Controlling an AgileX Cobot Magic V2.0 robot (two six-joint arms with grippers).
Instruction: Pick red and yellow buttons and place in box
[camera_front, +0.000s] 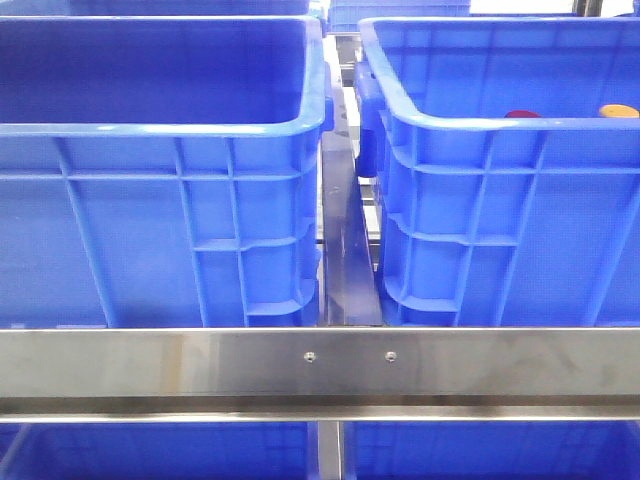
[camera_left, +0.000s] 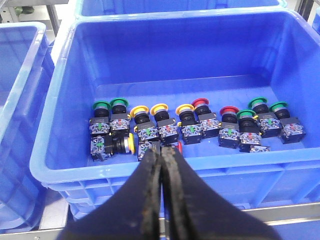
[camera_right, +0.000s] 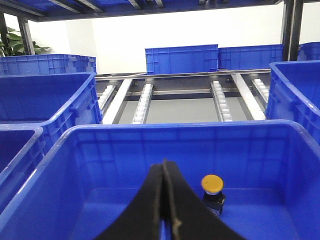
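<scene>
In the front view a red domed cap (camera_front: 521, 114) and a flatter yellow-orange cap (camera_front: 618, 110) peek over the near rim of the right blue crate, the box (camera_front: 450, 122), which has lighter panelled inner walls. Neither gripper shows in the front view. My left gripper (camera_left: 161, 149) is shut and empty, above the near rim of a blue crate (camera_left: 60, 150) that holds several green, yellow and red push buttons (camera_left: 165, 125). My right gripper (camera_right: 164, 162) is shut and empty over a blue crate (camera_right: 65, 145) that holds one yellow button (camera_right: 212, 184), just beside the fingers.
A second blue crate (camera_front: 150, 125) with dark smooth inner walls stands left of the box. A steel rail (camera_front: 320, 360) crosses in front of both, with a metal divider (camera_front: 345, 250) between them. More blue crates (camera_right: 182, 59) and roller tracks (camera_right: 220, 100) lie beyond.
</scene>
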